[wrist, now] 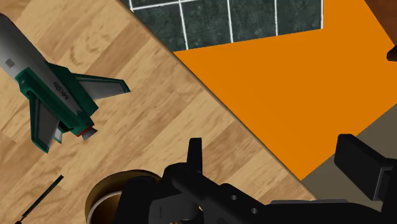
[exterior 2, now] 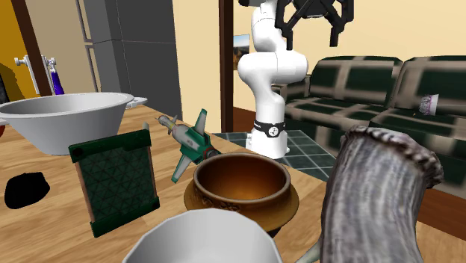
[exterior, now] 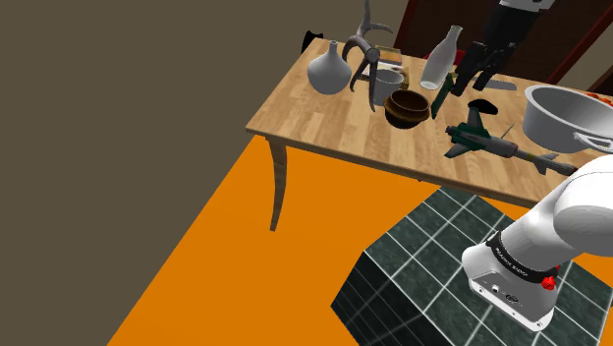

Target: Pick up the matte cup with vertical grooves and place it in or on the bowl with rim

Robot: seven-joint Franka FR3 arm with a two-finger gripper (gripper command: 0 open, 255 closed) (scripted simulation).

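Observation:
A pale grey cup (exterior: 390, 83) stands at the back of the wooden table (exterior: 324, 128), beside an antler; its white rim (exterior 2: 202, 235) shows in the second exterior view's foreground. Just in front of it sits a brown bowl with a flared rim (exterior: 406, 106) (exterior 2: 240, 183) (wrist: 105, 191). My black gripper (exterior: 472, 81) (exterior 2: 314, 22) (wrist: 280, 162) hangs open and holds nothing, well above the table and off to the shoulder view's right of the bowl.
A toy rocket (exterior: 481, 138) (wrist: 57, 95), a green framed panel (exterior 2: 113, 179), a large grey bowl (exterior: 565, 113), a tall bottle (exterior: 444, 57), a vase (exterior: 329, 71) and the antler (exterior: 365, 49) crowd the table. Orange floor (exterior: 226, 256) lies below its edge.

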